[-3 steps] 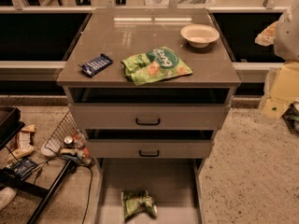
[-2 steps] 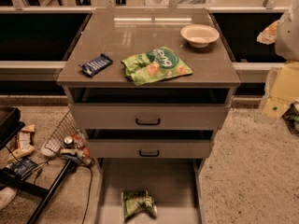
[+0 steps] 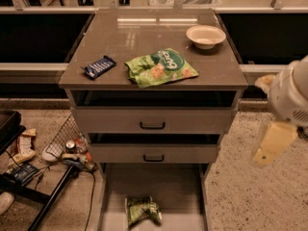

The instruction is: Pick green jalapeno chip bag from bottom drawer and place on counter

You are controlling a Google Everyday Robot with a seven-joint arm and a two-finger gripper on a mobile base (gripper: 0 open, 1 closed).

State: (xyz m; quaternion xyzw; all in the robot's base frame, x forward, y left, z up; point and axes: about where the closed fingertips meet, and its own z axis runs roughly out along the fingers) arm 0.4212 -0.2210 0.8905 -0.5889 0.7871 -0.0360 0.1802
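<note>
Noting early progress only: the bottom drawer (image 3: 161, 182) stands pulled out, and the green jalapeno chip bag (image 3: 143, 211) lies on its floor near the front end, crumpled, a little left of centre. Nothing holds it. We judge the pick not yet begun.

The gripper (image 3: 273, 139) hangs at the right side of the view, beside the cabinet at about the height of the two drawer fronts. It is well apart from the bag and above it. It is open. It carries nothing that we can see.

What is left, as we read it: bring the gripper across and down into the drawer, take the bag, lift it clear of the low side walls, and set it on the counter (image 3: 144, 32). The bare stretch at the back left of the counter looks like the roomiest spot.

Counts:
- Chip bags in the drawer: one.
- On the counter, three things: one larger lime-green bag (image 3: 161, 67) near the front middle, one dark-blue wrapper (image 3: 99, 66) at the front left, one pale bowl (image 3: 205, 35) at the back right.
- Closed drawer fronts with black handles: two, an upper front (image 3: 153, 121) and a lower front (image 3: 154, 154).
- Open drawers: one.
- Grippers: one.
- Floor to the left: a wire basket (image 3: 65, 136) and loose clutter, too mixed to count.
</note>
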